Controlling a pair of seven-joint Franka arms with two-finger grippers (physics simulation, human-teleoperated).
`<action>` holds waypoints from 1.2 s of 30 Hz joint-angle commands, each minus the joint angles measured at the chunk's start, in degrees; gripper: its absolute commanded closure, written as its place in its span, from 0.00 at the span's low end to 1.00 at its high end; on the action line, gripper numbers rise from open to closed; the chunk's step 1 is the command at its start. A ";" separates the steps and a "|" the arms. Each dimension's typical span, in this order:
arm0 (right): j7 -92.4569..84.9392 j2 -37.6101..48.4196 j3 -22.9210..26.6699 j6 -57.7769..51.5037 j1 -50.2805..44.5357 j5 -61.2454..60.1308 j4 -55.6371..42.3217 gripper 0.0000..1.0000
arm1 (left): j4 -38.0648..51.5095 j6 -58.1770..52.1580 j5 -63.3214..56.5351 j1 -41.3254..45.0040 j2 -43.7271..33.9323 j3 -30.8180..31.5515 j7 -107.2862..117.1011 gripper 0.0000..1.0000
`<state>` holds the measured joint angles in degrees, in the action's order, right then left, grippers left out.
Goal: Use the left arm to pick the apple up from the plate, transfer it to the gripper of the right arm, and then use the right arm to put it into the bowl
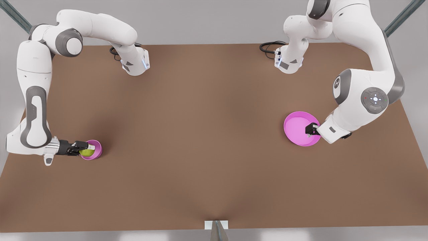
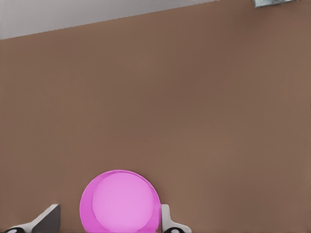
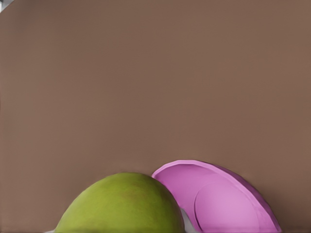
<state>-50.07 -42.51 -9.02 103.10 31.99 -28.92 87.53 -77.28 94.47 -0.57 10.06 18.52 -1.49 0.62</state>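
Observation:
The yellow-green apple (image 1: 87, 152) hangs at the near rim of the small pink bowl (image 1: 95, 149), at the front view's left. My right gripper (image 1: 82, 146) is shut on it, reaching in level from the left. In the right wrist view the apple (image 3: 121, 205) looms close, with the bowl (image 3: 221, 199) just beyond it. At the front view's right, my left gripper (image 1: 311, 130) hovers over the right part of the wide pink plate (image 1: 297, 128). In the left wrist view its fingers (image 2: 47, 218) stand open on either side of the bare plate (image 2: 119, 200).
Both arm bases stand at the table's far edge, each with a black cable (image 1: 269, 47) coiled beside it. A small white bracket (image 1: 216, 225) sits at the middle of the near edge. Brown tabletop (image 1: 200, 134) stretches between bowl and plate.

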 commanded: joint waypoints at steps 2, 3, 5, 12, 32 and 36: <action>0.23 0.06 -0.03 -0.71 0.01 0.71 0.27 0.36 | 0.03 -0.16 0.92 0.05 -0.06 0.00 23.81 0.00; 0.23 -0.03 -0.03 -0.71 0.18 1.50 0.27 0.35 | 0.12 -0.25 0.92 0.05 -0.06 0.00 23.81 0.00; 0.15 -0.03 -0.03 -0.71 0.44 1.50 0.27 0.35 | 0.03 -0.25 0.92 0.14 -0.15 0.00 23.81 0.00; -0.12 0.14 -0.03 -0.62 1.50 3.08 -0.26 0.00 | 0.03 -0.25 1.01 0.14 -0.33 0.00 23.90 0.00; 57.10 29.67 8.92 -13.54 -35.50 27.62 -11.60 0.00 | -6.21 -3.15 1.10 -2.24 -10.52 -0.44 -2.55 0.00; 57.01 27.92 8.06 -11.17 -37.26 28.22 -11.16 0.00 | -3.66 -3.24 0.92 -2.15 -7.89 -0.44 -2.55 0.00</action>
<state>-17.76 -14.61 -1.09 91.16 -4.82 0.25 76.31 -81.47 91.43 0.58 7.93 10.19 -1.90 5.74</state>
